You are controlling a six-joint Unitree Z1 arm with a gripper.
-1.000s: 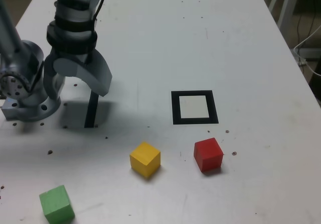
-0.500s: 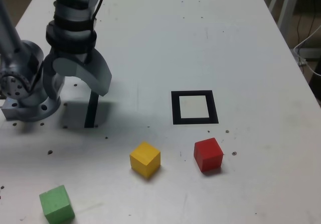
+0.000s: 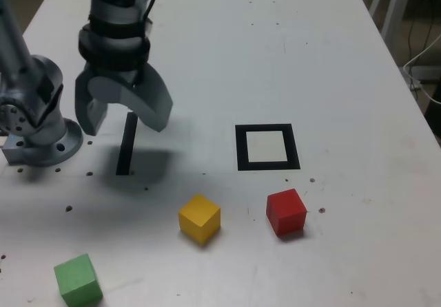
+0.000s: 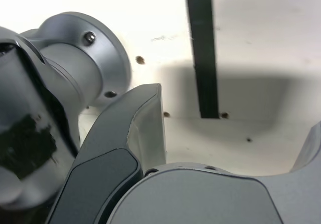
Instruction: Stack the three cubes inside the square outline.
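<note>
One end effector (image 3: 125, 116) hangs above the worktop (image 3: 344, 149) with its two jaws spread apart, released, with nothing between them. Its arm (image 3: 116, 21) comes down from the top of the exterior view, and one round arm base (image 3: 47, 145) stands on the worktop at that view's left. One narrow black strip (image 3: 127, 152) lies beneath and beside the end effector; both views show it.

Farther out there are three cubes, one of each colour, all resting on the worktop and apart from one another. The green cube (image 3: 78, 280) is at the exterior view's lower left, the yellow cube (image 3: 200, 218) near the middle, and the red cube (image 3: 286, 212) to the right of the yellow one. One black square outline (image 3: 267, 146) with a white centre lies beyond the red and yellow cubes; all three cubes sit outside it.

Only the exterior view shows the cubes, the outline and a pale cable (image 3: 426, 95) off the worktop's right side. The wrist view alone gives a close look at the base's flange, with two screw heads (image 4: 89, 37) plainly visible on it.
</note>
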